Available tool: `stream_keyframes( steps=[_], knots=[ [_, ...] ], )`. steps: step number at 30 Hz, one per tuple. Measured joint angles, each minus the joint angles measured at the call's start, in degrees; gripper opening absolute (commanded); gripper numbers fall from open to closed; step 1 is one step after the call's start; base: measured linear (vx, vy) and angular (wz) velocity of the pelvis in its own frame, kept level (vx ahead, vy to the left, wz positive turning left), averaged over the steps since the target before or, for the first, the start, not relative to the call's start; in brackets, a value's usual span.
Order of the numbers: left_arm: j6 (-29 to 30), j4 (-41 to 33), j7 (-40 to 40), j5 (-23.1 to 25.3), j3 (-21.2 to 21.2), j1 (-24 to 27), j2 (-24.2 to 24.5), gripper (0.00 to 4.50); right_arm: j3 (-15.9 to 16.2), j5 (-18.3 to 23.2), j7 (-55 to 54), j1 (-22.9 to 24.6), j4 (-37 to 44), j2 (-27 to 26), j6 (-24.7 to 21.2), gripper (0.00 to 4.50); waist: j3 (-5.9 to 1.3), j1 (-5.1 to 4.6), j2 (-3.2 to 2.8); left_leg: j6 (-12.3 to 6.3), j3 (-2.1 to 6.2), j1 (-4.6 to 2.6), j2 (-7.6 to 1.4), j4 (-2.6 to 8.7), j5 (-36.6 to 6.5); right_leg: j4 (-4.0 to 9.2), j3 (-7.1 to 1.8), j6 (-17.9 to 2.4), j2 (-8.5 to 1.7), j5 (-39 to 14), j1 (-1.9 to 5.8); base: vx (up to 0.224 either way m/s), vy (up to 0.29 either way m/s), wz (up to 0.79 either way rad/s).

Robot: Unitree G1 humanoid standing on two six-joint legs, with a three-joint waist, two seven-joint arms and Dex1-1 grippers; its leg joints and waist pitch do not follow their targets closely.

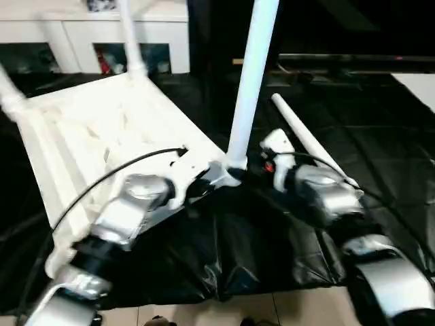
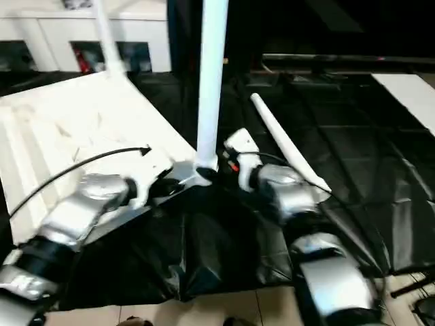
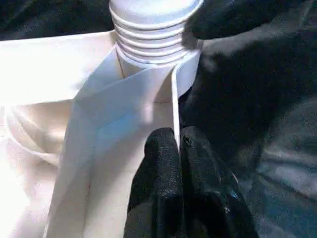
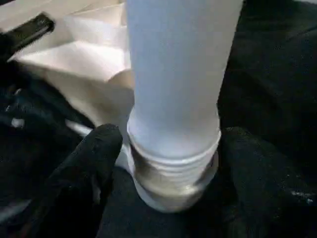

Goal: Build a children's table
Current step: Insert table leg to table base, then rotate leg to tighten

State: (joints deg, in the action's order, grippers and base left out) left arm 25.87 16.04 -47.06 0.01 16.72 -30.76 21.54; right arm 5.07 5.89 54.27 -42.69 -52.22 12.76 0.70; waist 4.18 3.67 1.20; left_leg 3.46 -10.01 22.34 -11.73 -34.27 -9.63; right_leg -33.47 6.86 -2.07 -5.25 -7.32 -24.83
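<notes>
partly hidden, left gripper (image 3: 178, 148) pinches tabletop (image 1: 88, 136) rim; right gripper (image 4: 168, 163) (spread) flanks leg (image 1: 248, 81).

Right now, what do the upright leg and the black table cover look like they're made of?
Leg: probably moulded plastic, smooth matte white, with ribbed thread rings at its base in the wrist views. Cover: likely thin plastic sheeting or coated fabric, black, slightly glossy, creased and folded at the table edge.
</notes>
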Motion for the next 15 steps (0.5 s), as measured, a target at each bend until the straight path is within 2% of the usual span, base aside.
stream_keyframes(
  steps=[2,7,15],
  knots=[
    [-0.4,0.0,-1.1,-0.2,0.1,0.1,0.6,0.0,0.4,0.0,1.1,0.4,0.7,0.4,-0.3,3.61,0.0,0.11,0.0,0.2,-0.04,0.0,-0.03,-0.02,0.1,-0.07,-0.03,0.0,-0.01,0.0,0.0,0.0,0.0,0.0],
    [-3.2,0.0,-6.2,-0.6,1.2,0.8,3.1,0.0,2.6,0.0,7.7,3.9,7.3,3.8,-2.2,3.61,0.0,1.37,0.0,0.23,-0.19,-0.03,-0.1,-0.02,0.1,-0.09,-0.1,0.0,-0.01,0.0,0.16,0.0,0.0,0.0],
    [-5.9,0.0,-11.0,-1.4,1.8,1.3,5.3,0.0,4.3,0.0,10.7,5.0,10.7,5.0,-3.2,3.61,0.0,1.57,0.01,0.25,-0.17,-0.33,-0.11,-0.05,0.1,-0.08,-0.11,0.4,-0.03,-0.2,0.75,0.0,0.0,0.0]
  ],
)
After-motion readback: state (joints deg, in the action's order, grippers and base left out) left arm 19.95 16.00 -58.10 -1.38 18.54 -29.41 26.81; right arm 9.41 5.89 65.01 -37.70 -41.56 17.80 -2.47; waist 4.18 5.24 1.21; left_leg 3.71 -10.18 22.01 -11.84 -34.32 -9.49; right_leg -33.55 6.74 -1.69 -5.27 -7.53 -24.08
